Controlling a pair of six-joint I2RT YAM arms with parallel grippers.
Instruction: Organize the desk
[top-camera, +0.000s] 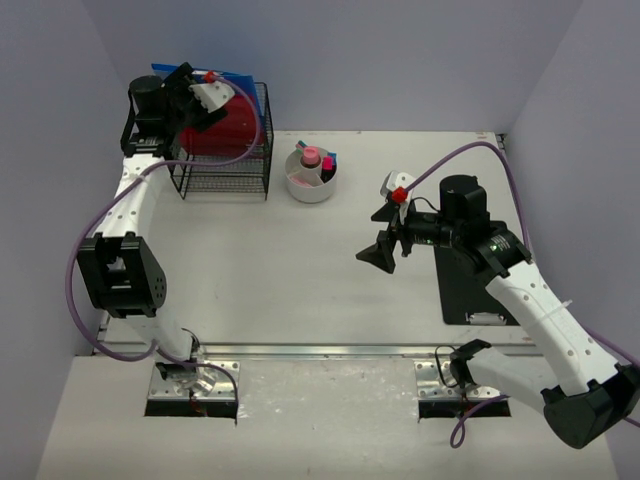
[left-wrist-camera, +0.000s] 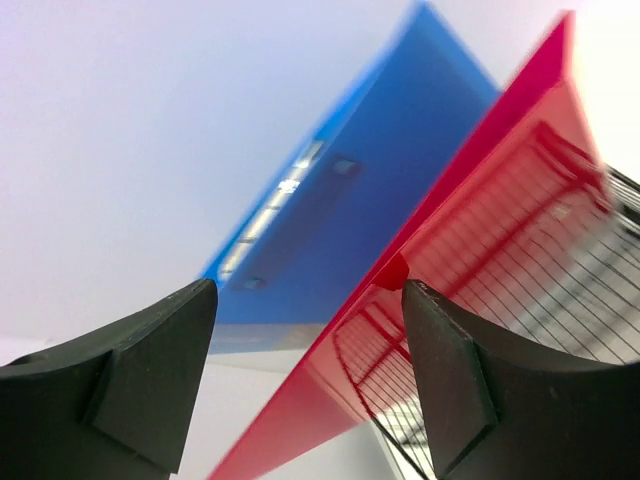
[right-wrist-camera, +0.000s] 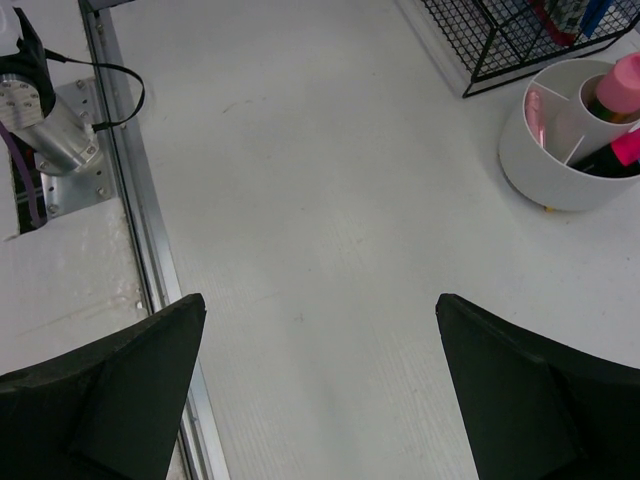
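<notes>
My left gripper (left-wrist-camera: 310, 290) hangs over the black wire basket (top-camera: 225, 175) at the far-left corner of the off-white desk (top-camera: 300, 280). Its jaws are well apart and grip nothing. The thin red plastic folder (left-wrist-camera: 450, 230) stands between them, beside the blue plastic folder (left-wrist-camera: 360, 190). I'd rise straight up so neither finger snags the red edge. My right gripper (right-wrist-camera: 320, 310) is wide open and empty, over the middle of the desk.

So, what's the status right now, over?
Left gripper open at the wire basket, red folder and blue folder standing inside. Right gripper open, empty, above the desk. No obstruction seen.
</notes>
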